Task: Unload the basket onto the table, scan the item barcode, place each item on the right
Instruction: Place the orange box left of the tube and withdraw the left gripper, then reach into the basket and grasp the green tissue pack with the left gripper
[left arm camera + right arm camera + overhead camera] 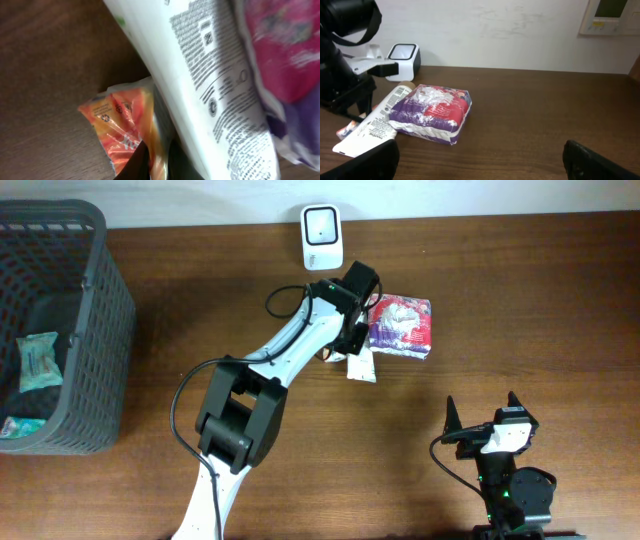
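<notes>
Overhead view: left claw (352, 343) is down over the goods near the scanner (322, 237).
Its jaws are hidden, so I cannot tell whether they grip anything. White tube (362, 367) lies on the bench (520, 280), tucked against the purple packet (401, 325), with an orange sachet (125, 125) just beside it. Right claw (481, 404) sits wide open, well apart, holding nothing. Grey basket (100, 300) stands far left.

Soft, even indoor light, faint shadows; the left wrist view is blurred close-up, the others sharp.
</notes>
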`<state>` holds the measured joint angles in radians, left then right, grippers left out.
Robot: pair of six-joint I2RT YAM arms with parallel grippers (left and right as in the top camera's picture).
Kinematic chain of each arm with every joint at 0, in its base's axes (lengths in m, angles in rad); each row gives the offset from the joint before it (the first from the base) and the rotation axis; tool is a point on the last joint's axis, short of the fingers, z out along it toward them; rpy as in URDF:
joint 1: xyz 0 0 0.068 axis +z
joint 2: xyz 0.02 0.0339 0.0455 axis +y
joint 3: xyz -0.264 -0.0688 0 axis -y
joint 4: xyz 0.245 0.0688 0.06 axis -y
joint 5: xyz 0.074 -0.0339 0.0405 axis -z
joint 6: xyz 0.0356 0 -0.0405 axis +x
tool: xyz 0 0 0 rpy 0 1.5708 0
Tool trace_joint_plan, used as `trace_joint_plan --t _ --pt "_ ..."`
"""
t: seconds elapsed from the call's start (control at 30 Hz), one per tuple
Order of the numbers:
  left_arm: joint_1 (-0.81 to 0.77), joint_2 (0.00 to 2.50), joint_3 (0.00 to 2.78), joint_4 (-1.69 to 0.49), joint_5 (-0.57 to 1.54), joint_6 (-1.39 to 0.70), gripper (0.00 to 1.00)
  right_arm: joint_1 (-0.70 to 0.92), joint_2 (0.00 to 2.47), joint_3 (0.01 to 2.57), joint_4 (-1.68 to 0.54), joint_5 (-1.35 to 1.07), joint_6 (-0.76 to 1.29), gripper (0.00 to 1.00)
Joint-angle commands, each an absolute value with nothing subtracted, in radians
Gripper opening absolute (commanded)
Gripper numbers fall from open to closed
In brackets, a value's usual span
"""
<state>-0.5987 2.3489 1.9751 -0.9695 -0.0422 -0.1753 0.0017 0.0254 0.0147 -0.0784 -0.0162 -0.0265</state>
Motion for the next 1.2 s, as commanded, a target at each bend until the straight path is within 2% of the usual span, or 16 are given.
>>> trace_joint_plan --t 0.0,0.13,0.17,0.23,0.3,0.43,0.47,0.53,0.57,0.6,0.73,0.9,1.03,1.1,1.17 --pt "-0.590 2.347 2.035 -0.984 -0.132 -0.169 0.14 0.008 0.022 0.006 -0.080 -0.003 -0.026 0.99" --pt "-0.588 2.347 2.070 -1.027 -0.147 -0.169 0.35 0.008 0.022 0.006 -0.080 -0.003 -0.026 0.99" --pt "-0.588 2.347 2.071 -1.027 -0.148 -0.169 0.48 0.008 0.022 0.006 -0.080 -0.003 -0.026 0.99" --pt "-0.588 2.346 2.084 -1.041 -0.155 -0.169 0.52 0.008 0.022 0.006 -0.080 -0.003 -0.026 0.99" --pt "-0.586 2.344 2.138 -1.092 -0.171 -0.169 0.49 0.008 0.022 0.006 -0.080 -0.003 -0.026 0.99" --pt "-0.553 2.341 2.436 -1.298 -0.268 -0.169 0.54 0.008 0.022 0.006 -0.080 -0.003 -0.026 0.99" --pt "-0.537 2.340 2.524 -1.349 -0.270 -0.169 0.59 0.008 0.022 0.006 -0.080 -0.003 -0.026 0.99" --pt "-0.479 2.338 2.753 -1.453 -0.270 -0.169 0.79 0.008 0.022 0.006 -0.080 -0.003 -0.026 0.99" --pt "-0.450 2.337 2.834 -1.486 -0.270 -0.169 0.82 0.008 0.022 0.006 -0.080 -0.003 -0.026 0.99" --pt "-0.423 2.334 2.894 -1.512 -0.270 -0.169 0.94 0.008 0.022 0.006 -0.080 -0.003 -0.026 0.99" --pt "-0.245 2.328 3.140 -1.689 -0.267 -0.170 0.97 0.008 0.022 0.006 -0.080 -0.003 -0.026 0.99" --pt "-0.002 2.259 3.133 -1.688 -0.077 -0.170 0.97 0.008 0.022 0.006 -0.080 -0.003 -0.026 0.99" --pt "0.201 2.238 3.133 -1.688 -0.095 -0.187 1.00 0.008 0.022 0.006 -0.080 -0.003 -0.026 0.98" --pt "0.292 2.239 3.119 -1.688 -0.147 -0.321 0.99 0.008 0.022 0.006 -0.080 -0.003 -0.026 0.99" --pt "0.368 2.239 3.094 -1.688 -0.168 -0.355 0.99 0.008 0.022 0.006 -0.080 -0.003 -0.026 0.99"
